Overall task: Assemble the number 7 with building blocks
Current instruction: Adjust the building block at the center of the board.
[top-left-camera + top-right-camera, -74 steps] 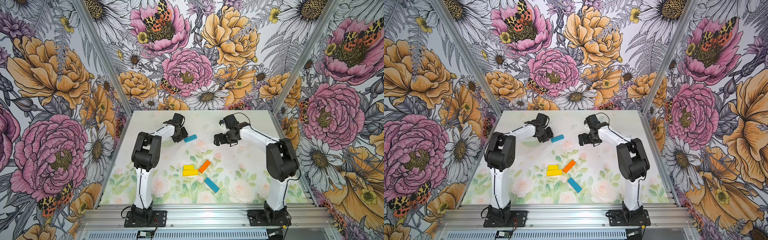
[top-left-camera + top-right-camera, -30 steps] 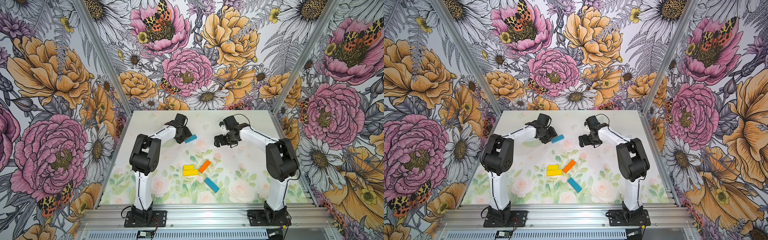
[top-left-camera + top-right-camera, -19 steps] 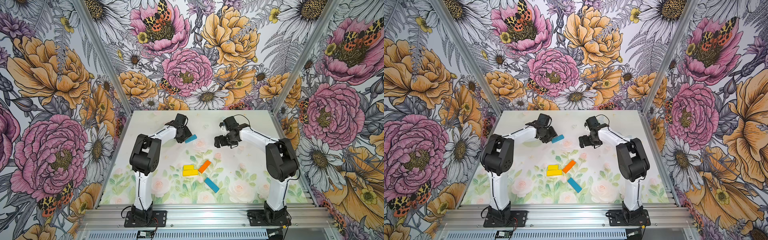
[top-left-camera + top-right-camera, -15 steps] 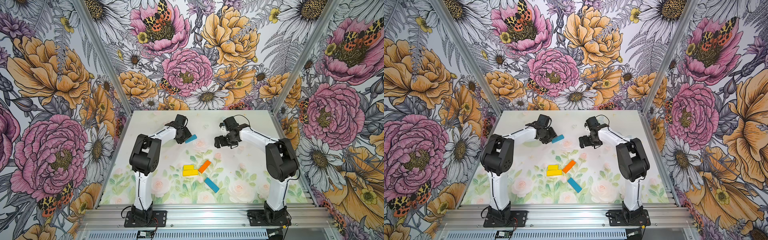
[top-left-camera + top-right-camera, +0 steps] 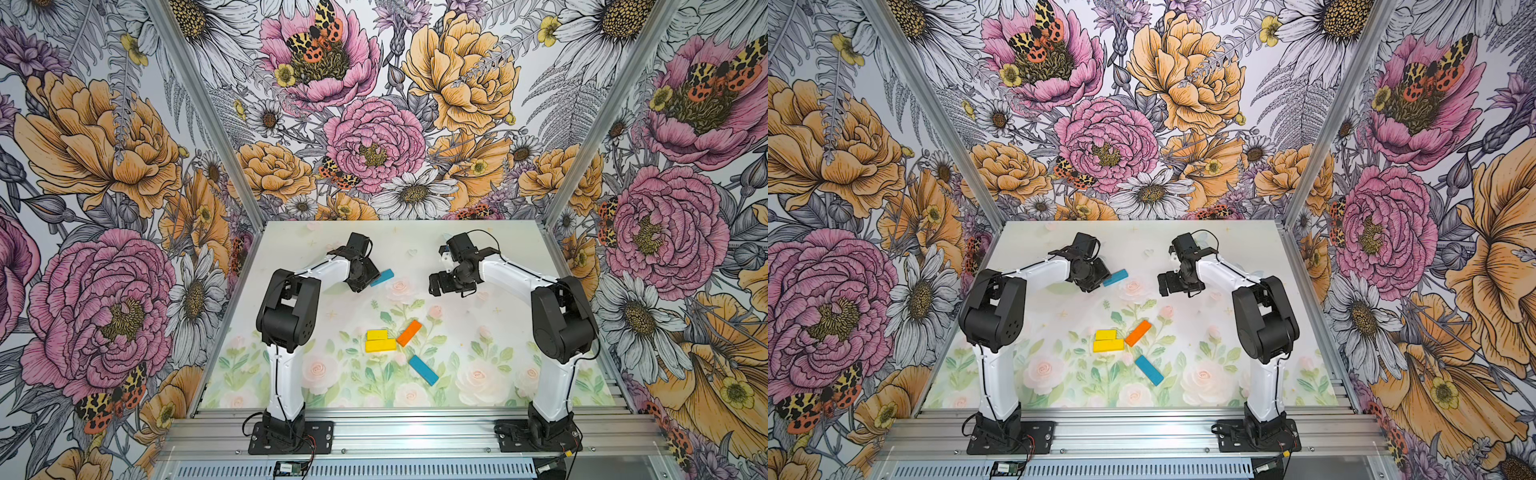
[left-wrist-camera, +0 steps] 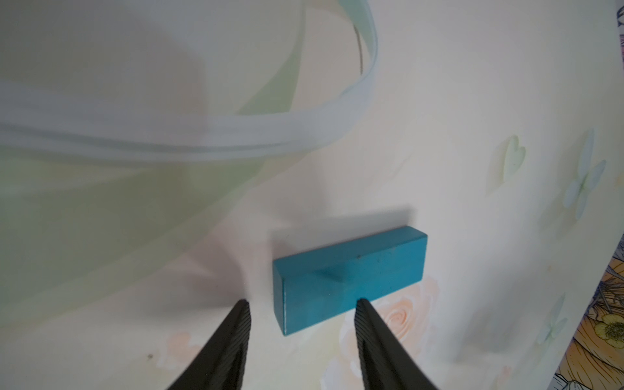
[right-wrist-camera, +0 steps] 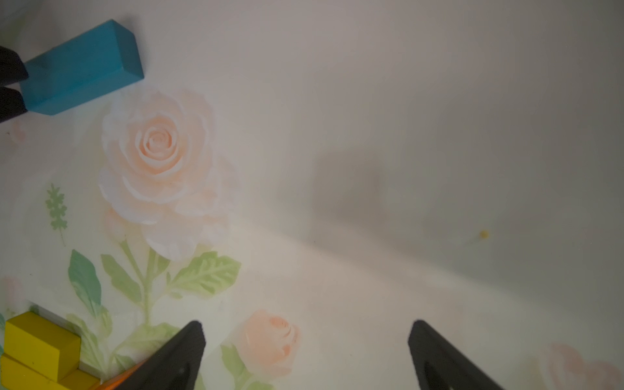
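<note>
A blue block (image 5: 381,277) (image 5: 1115,277) lies at the back of the mat. My left gripper (image 5: 371,280) (image 6: 302,302) is open, with the near end of the blue block (image 6: 351,270) between its fingertips and a gap on one side. Mid-mat lie a short yellow block (image 5: 377,334), a long yellow block (image 5: 380,345), an orange block (image 5: 409,333) and a second blue block (image 5: 423,370), scattered; the number 7 is not in view. My right gripper (image 5: 451,291) (image 7: 306,325) hangs open and empty over bare mat.
The floral mat (image 5: 519,332) is enclosed by flowered walls on three sides, with an aluminium rail (image 5: 415,428) along the front. Both arm bases stand on that rail. The right wrist view shows the back blue block (image 7: 81,69) and the yellow blocks (image 7: 37,344).
My left gripper has slid to the end of the back blue block and its jaws have opened wider around it. The block and the right arm have not moved.
</note>
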You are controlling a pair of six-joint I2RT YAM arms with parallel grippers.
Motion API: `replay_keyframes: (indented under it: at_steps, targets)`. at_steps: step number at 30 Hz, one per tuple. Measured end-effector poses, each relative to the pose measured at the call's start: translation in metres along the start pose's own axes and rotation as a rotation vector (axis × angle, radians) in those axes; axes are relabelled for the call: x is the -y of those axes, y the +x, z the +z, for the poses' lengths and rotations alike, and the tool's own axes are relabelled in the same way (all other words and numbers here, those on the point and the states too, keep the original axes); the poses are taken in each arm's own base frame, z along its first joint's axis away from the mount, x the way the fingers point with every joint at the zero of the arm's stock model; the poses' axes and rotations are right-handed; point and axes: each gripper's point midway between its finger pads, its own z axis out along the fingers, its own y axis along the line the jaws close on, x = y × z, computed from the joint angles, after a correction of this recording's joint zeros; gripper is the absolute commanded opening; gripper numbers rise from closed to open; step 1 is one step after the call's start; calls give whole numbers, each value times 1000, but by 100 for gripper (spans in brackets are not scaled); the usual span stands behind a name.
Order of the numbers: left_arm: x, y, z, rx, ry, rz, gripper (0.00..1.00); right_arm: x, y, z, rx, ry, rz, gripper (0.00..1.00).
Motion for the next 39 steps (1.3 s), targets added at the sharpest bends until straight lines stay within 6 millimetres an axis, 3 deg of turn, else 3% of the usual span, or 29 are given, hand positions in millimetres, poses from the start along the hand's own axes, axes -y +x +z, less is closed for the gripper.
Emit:
replay_keyframes:
  at_steps: [9,22,39]
  targets:
    - [7,-6,7,5,13,1,48,0,0,0,0,0,0,98]
    - [10,-14,17,3,19,-4,32,0,0,0,0,0,0,98]
    - [32,-35,31,-13,90,11,31,2,0,0,1,4,3,98]
